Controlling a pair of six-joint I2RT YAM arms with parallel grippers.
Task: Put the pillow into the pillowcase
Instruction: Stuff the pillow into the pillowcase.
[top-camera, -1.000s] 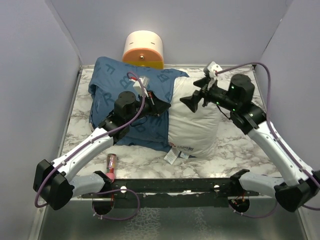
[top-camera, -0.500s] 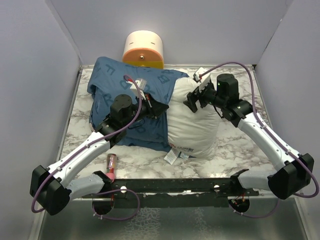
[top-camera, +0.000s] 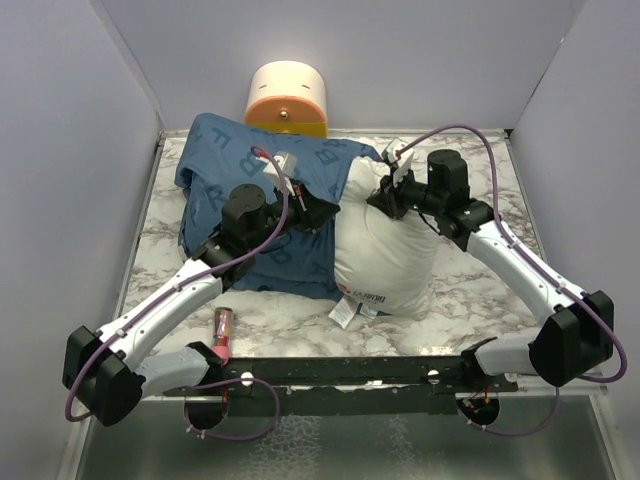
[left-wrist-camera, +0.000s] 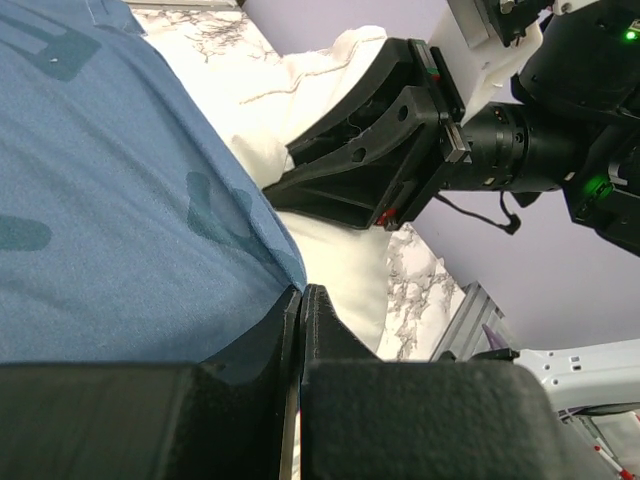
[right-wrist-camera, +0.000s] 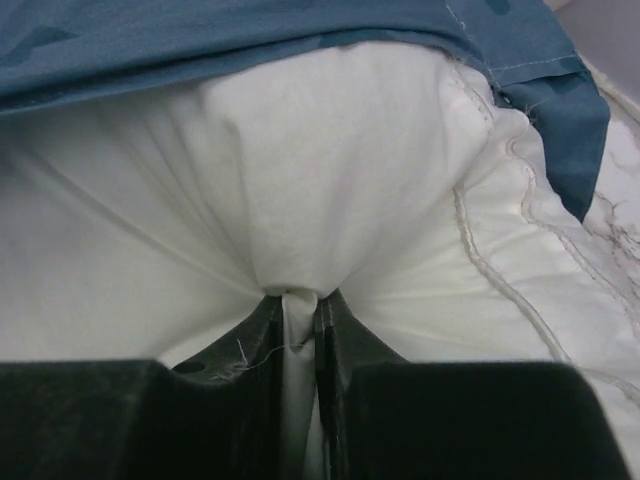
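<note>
The white pillow (top-camera: 388, 258) lies mid-table, its label and tags at the near end. Its far end and left side sit under the edge of the blue pillowcase (top-camera: 222, 175), which spreads to the left. My left gripper (top-camera: 326, 212) is shut on the pillowcase's hem beside the pillow; in the left wrist view the blue pillowcase (left-wrist-camera: 110, 190) runs into the closed gripper (left-wrist-camera: 301, 292). My right gripper (top-camera: 386, 198) is shut on the pillow's far end. In the right wrist view this gripper (right-wrist-camera: 299, 298) pinches a fold of the pillow (right-wrist-camera: 320, 170), with the pillowcase (right-wrist-camera: 200, 40) draped just beyond.
A cream-and-orange cylinder (top-camera: 287, 97) stands against the back wall behind the pillowcase. A small red-and-pink object (top-camera: 223, 325) lies near the front left. Walls close in the marble table (top-camera: 480, 290) on the left, right and back.
My right gripper has come down and left onto the pillow's far end and closed from wide open onto a fold of its fabric. The left arm has hardly moved.
</note>
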